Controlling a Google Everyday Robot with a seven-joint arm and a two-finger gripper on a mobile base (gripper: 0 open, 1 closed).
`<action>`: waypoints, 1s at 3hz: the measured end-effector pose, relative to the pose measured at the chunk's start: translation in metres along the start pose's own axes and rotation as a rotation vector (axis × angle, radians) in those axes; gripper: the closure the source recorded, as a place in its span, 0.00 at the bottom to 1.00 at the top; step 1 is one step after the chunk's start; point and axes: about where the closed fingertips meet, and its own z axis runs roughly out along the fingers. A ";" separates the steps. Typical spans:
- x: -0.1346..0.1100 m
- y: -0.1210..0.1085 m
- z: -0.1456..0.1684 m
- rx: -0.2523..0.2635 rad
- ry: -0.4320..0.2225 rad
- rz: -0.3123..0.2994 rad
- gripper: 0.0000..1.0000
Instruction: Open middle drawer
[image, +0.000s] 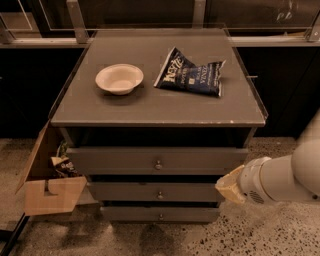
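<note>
The grey cabinet (150, 107) has three stacked drawer fronts, each with a small round metal knob. The middle drawer (125, 192) sits between the taller top front (115, 160) and the narrow bottom front (130, 214). Its knob (160, 195) is at the centre. My gripper (230, 187), cream-coloured on a white arm, comes in from the right. It hovers at the right end of the middle drawer, level with it and well right of the knob.
A white bowl (119, 79) and a dark blue chip bag (192, 75) lie on the cabinet top. An open cardboard box (47, 192) with litter stands on the floor at the cabinet's left side. Speckled floor lies in front.
</note>
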 end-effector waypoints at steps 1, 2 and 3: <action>0.000 0.000 0.000 0.000 0.000 0.000 0.94; 0.013 0.003 0.022 0.047 -0.013 0.055 1.00; 0.033 0.007 0.048 0.103 -0.024 0.126 1.00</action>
